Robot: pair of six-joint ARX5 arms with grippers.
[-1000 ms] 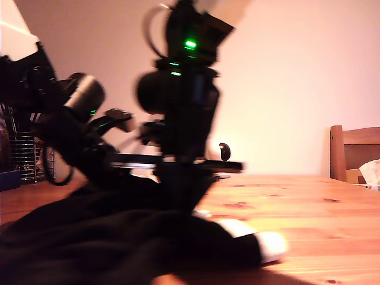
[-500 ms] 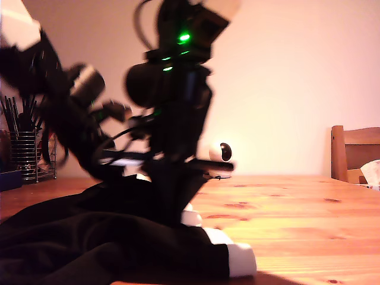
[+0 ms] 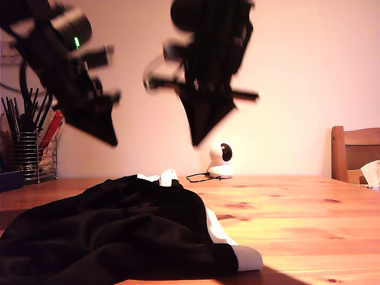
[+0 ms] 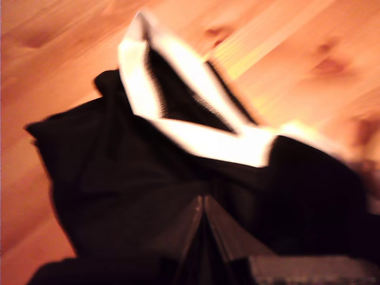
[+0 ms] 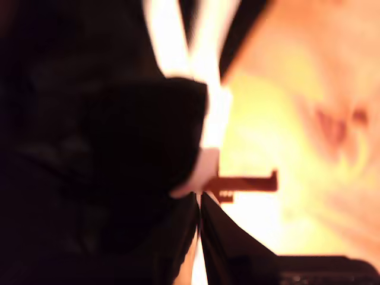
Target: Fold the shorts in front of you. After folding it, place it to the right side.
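Pulling both arms up and away from the shorts (image 3: 119, 231), after working low against the cloth half a second ago. Leaving the fabric slumped in a rounded heap instead of pulled up under the arms. Seeing the white hem band (image 3: 246, 258) sitting a little further toward the exterior view's left than a second ago.

Judging this as a fold just laid down and released, with the carry to the side not yet begun and the bundle still looking loose rather than flat.

Keeping my first end effector (image 4: 202, 205) together, tips meeting, holding nothing. Hanging it apart from the cloth, looking down on the black cloth and the V of white hem (image 4: 196, 136).

Keeping my second end effector (image 5: 199, 202) likewise together and empty. Looking past it at the hem end (image 5: 205, 160) and bare worktop (image 5: 309, 119) beside it.

Not telling from the wrist views which raised arm in the exterior view is which.

Seeing the shorts resting by the worktop's (image 3: 309, 219) near edge, toward the exterior view's left, well below both arms and touching neither.
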